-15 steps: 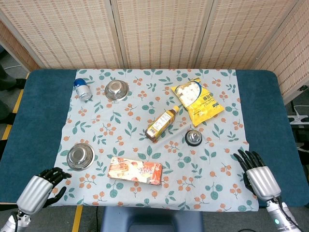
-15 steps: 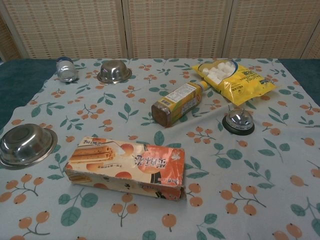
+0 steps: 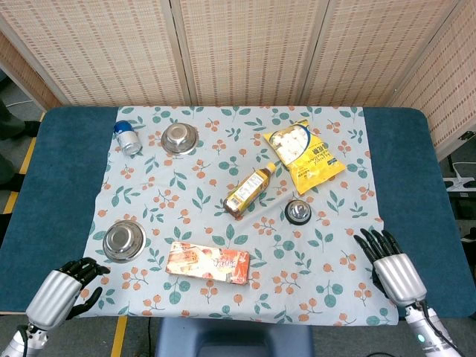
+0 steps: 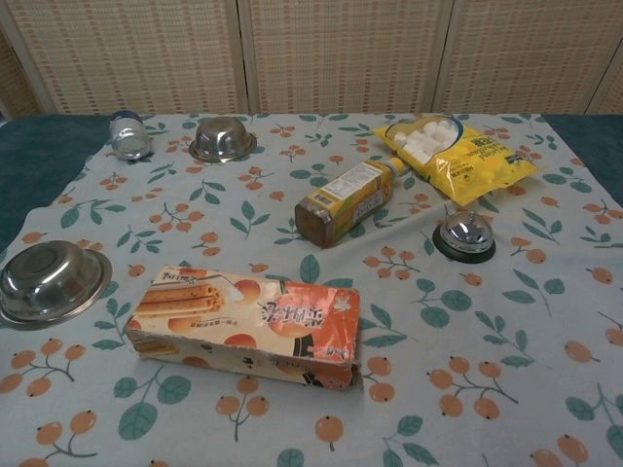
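Observation:
My left hand [image 3: 63,288] hovers at the near left corner of the floral cloth [image 3: 223,312], fingers apart and holding nothing, just below a steel bowl [image 3: 123,239] [image 4: 47,280]. My right hand [image 3: 389,265] is at the near right edge of the cloth, fingers spread and empty, nearest the call bell [image 3: 298,211] [image 4: 464,235]. A wafer box [image 3: 207,262] [image 4: 245,324] lies flat near the front middle. A tea bottle [image 3: 248,190] [image 4: 348,198] lies on its side at the centre. Neither hand shows in the chest view.
A yellow snack bag [image 3: 306,154] [image 4: 460,152] lies at the back right. A second steel bowl [image 3: 179,137] [image 4: 221,137] and a tipped can [image 3: 128,137] [image 4: 128,134] sit at the back left. Blue table [image 3: 52,186] flanks the cloth; woven screens stand behind.
My right hand has shifted slightly left and forward over the cloth's edge. Nothing else has moved.

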